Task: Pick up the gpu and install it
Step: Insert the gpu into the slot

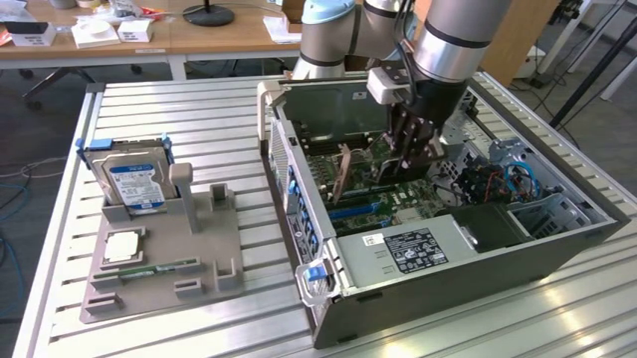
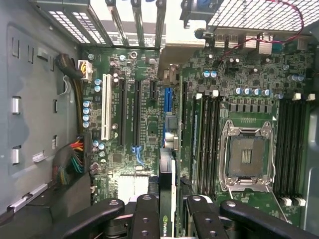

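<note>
In the wrist view the gpu stands edge-on as a thin black card with a green logo near my fingers. My gripper is shut on it, one black finger on each side. The card hangs just above the motherboard, in line with a blue expansion slot between the black slots and the memory slots. In the exterior view my gripper reaches straight down into the open computer case, close above the board.
Inside the case are the empty CPU socket, cable bundles, a power supply and a drive cage. On the exterior view's left, a grey fixture holds a hard drive, a CPU chip and a memory stick.
</note>
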Controlling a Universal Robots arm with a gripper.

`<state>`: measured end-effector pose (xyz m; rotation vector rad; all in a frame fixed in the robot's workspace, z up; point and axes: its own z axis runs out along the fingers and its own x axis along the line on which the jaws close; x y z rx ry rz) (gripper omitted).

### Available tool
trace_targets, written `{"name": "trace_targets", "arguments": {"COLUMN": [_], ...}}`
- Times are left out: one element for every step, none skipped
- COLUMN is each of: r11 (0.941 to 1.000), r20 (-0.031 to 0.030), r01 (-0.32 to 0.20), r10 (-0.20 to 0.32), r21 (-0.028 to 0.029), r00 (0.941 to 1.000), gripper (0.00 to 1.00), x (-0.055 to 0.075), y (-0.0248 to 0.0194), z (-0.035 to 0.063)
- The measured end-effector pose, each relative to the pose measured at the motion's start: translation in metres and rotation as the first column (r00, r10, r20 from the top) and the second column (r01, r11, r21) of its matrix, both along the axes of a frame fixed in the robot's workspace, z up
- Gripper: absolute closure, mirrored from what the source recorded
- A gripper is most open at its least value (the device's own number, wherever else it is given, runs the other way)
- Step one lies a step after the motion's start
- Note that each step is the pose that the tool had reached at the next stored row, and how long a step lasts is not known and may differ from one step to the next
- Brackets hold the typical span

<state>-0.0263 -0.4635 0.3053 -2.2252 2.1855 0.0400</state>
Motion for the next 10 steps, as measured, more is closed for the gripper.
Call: {"name": "trace_targets", "arguments": {"r11": [1.0, 1.0, 1.0, 1.0, 1.0, 1.0, 1.0, 1.0, 1.0, 1.0], "r20": [0.0001, 0.0001, 0.0001, 0.0001, 0.0001, 0.0, 0.0, 0.0, 0.0, 0.0], "r01": [0.0, 0.0, 0.0, 0.0, 0.0, 0.0, 0.0, 0.0, 0.0, 0.0], "r10": [0.0, 0.0, 0.0, 0.0, 0.0, 0.0, 0.0, 0.0, 0.0, 0.0], "r21": [0.0002, 0.0004, 0.0006, 0.0009, 0.001, 0.001, 0.0011, 0.001, 0.001, 0.001], "r00": [1.0, 1.0, 1.0, 1.0, 1.0, 1.0, 1.0, 1.0, 1.0, 1.0], "gripper": [0.74, 0.74, 0.74, 0.74, 0.74, 0.74, 0.74, 0.74, 0.74, 0.74], "x": [0.0, 0.0, 0.0, 0.0, 0.0, 0.0, 0.0, 0.0, 0.0, 0.0], "y": [0.0, 0.0, 0.0, 0.0, 0.0, 0.0, 0.0, 0.0, 0.0, 0.0], "z": [-0.0009, -0.0018, -0.0026, -0.0034, -0.0041, -0.0045, -0.0046, -0.0046, -0.0046, -0.0046]}}
